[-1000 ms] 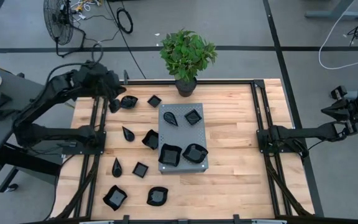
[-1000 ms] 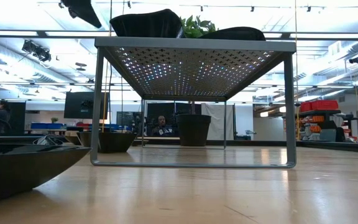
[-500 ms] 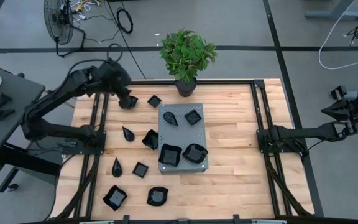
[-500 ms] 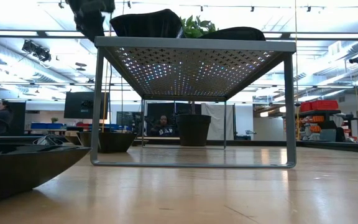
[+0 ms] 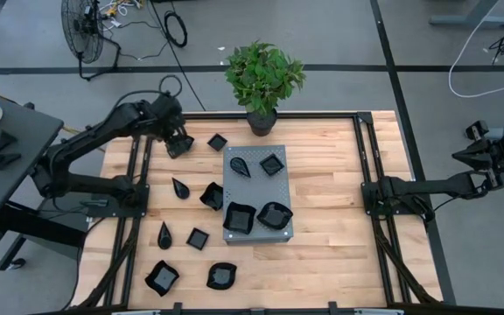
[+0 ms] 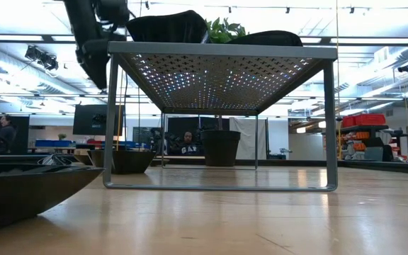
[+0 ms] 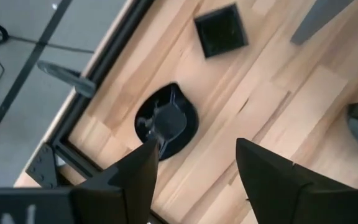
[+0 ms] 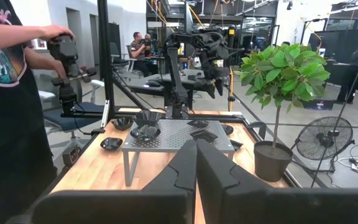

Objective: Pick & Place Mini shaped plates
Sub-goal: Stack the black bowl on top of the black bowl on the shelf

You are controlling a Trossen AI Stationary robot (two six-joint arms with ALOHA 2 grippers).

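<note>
A: Why is the left pincer [image 7: 194, 171] spread, upper left of the overhead frame?
B: It hangs above a wavy-edged mini plate [image 7: 166, 121] lying free on the wooden surface [image 5: 331, 254], probably set for a grasp.
A: The right pincer [image 8: 196, 163]?
B: Pressed together, empty, parked at right edge.

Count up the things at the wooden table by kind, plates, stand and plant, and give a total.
Glossy black mini shaped plates: 12
Grey perforated rectangular slab: 1
Green potted plant: 1
Total: 14
</note>
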